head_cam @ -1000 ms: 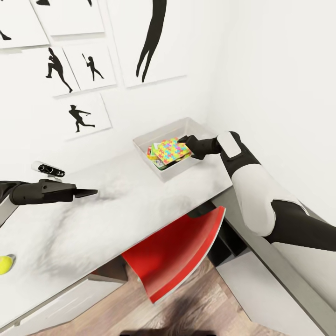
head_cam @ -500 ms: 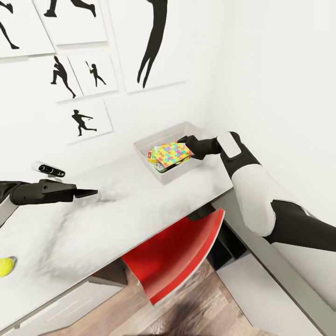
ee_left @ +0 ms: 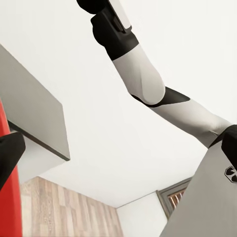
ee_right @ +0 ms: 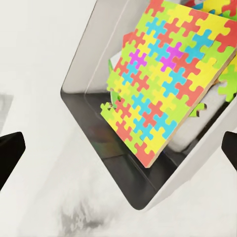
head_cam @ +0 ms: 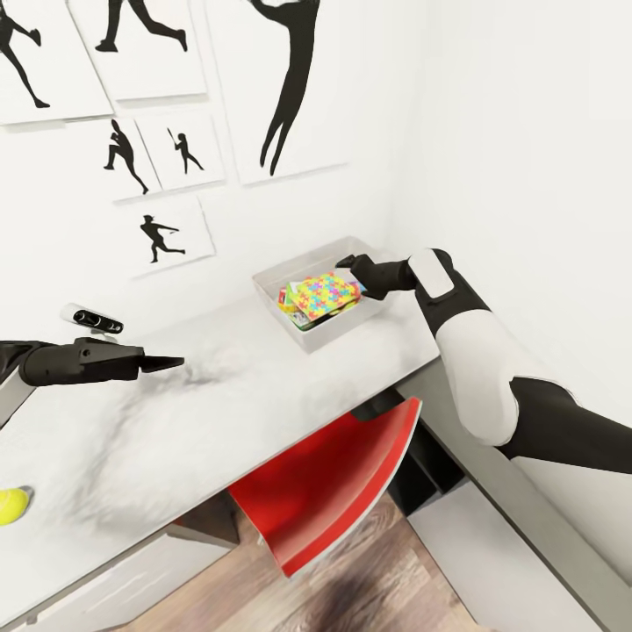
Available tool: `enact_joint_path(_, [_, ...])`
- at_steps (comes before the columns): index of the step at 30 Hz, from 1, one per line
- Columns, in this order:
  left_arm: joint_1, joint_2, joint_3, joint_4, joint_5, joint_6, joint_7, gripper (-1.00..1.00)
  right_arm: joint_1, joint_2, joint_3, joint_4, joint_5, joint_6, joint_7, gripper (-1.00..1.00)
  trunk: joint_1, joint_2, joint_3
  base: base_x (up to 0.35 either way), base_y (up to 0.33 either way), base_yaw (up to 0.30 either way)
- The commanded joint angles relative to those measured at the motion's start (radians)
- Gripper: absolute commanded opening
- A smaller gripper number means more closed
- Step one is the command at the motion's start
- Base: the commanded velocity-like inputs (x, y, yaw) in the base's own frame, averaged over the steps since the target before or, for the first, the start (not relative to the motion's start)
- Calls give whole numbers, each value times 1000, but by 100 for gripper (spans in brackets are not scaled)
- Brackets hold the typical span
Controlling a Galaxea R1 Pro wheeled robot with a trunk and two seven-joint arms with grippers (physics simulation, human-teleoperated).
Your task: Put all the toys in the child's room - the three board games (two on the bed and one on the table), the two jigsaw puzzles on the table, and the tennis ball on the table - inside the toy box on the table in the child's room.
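Observation:
The grey toy box [head_cam: 303,335] stands at the table's far right, against the wall. A colourful jigsaw puzzle [head_cam: 323,292] lies tilted inside it, on top of other flat toy boxes [head_cam: 287,301]. My right gripper [head_cam: 347,262] hovers over the box's right rim, open and holding nothing. From the right wrist the puzzle [ee_right: 168,84] leans in the box [ee_right: 81,79] with the right gripper [ee_right: 120,150] spread wide, apart from it. The yellow tennis ball [head_cam: 10,505] rests at the table's near left. Above the table's left part, my left gripper [head_cam: 167,361] holds nothing; one fingertip [ee_left: 10,153] sits far out, so it reads as open.
The white marbled table [head_cam: 219,412] runs along a wall hung with silhouette posters [head_cam: 162,235]. A red chair [head_cam: 333,474] is tucked under the table's front edge. The side wall closes in right of the box. Wood floor lies below.
The puzzle, earlier at my right fingertips, has kept its place in the box and lies free. The head camera has tilted, shifting the posters down in the picture. The left arm is still.

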Motion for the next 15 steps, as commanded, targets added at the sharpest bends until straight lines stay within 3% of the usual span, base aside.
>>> enact_joint_path(1, [-2, 1, -4, 0, 1, 11, -6, 100, -1, 1, -5, -1, -10, 3, -10, 100, 1, -2, 0, 0, 0, 0])
enact_joint_path(15, [-2, 1, -5, 0, -1, 11, -6, 100, 0, 2, -5, -1, -10, 1, -9, 100, 1, -2, 23, 0, 0, 0])
